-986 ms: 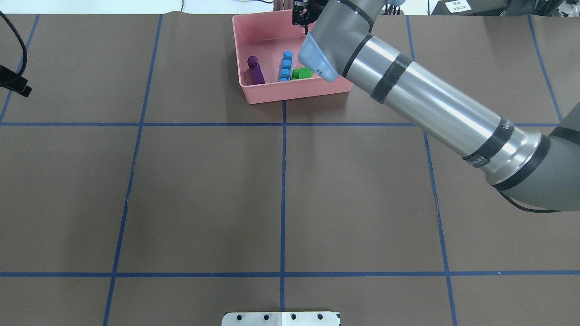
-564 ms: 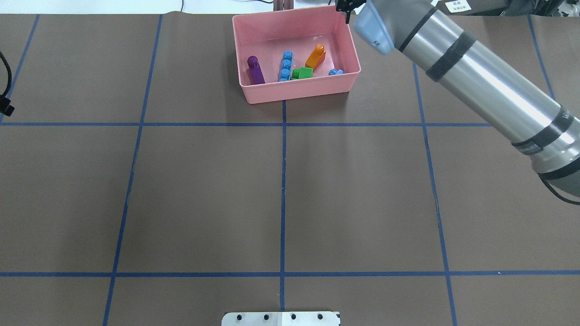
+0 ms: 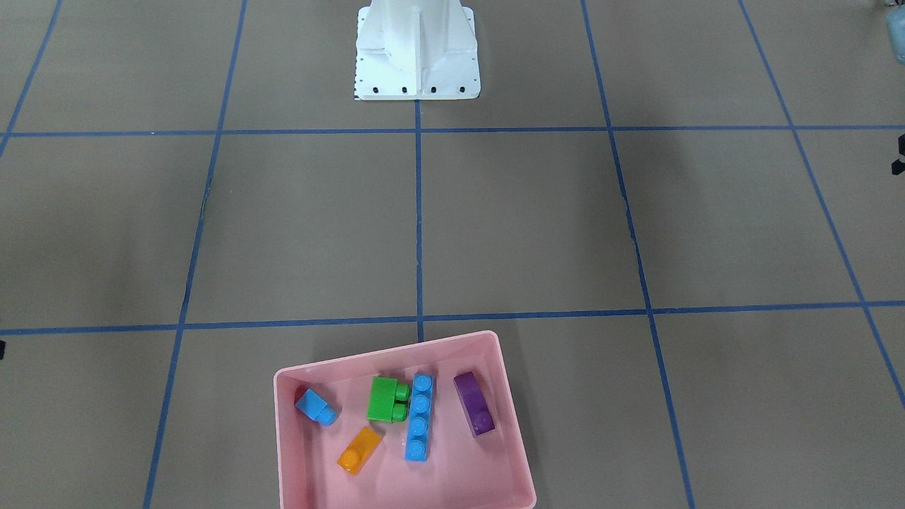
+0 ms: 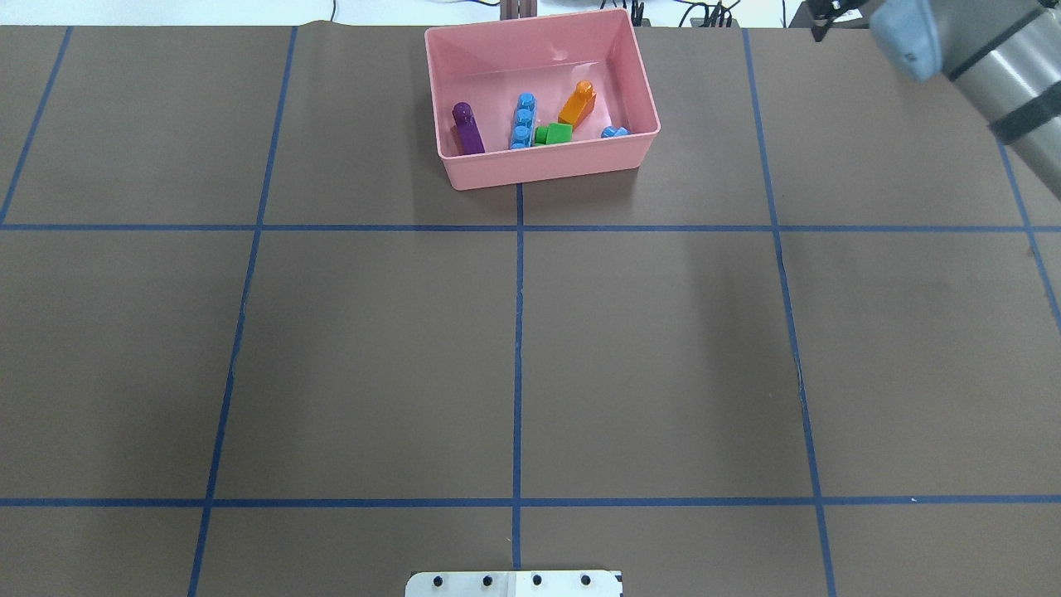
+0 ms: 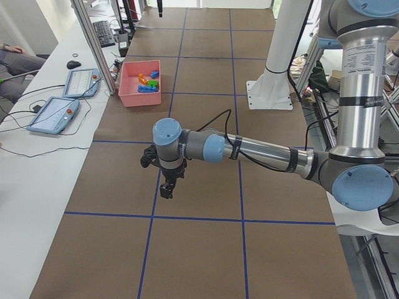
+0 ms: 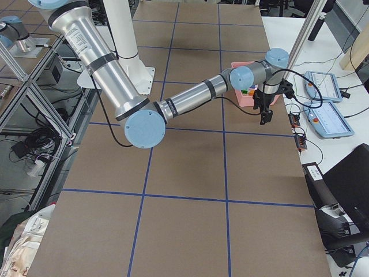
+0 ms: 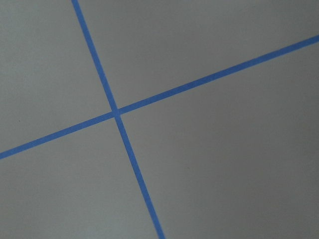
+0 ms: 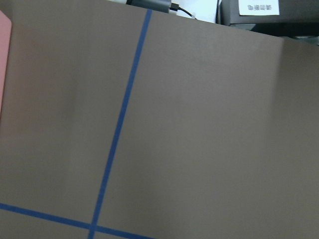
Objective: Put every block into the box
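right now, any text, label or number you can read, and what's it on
White label on a dark case: printed, too blurred to read.
Printed sticker on the left arm, upright tube: too small to read.
Similar sticker on the right arm: too small to read.
Nothing else legible.

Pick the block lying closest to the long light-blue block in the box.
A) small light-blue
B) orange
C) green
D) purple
C: the green block sits right beside the long light-blue block in the box, while the other three lie farther off.
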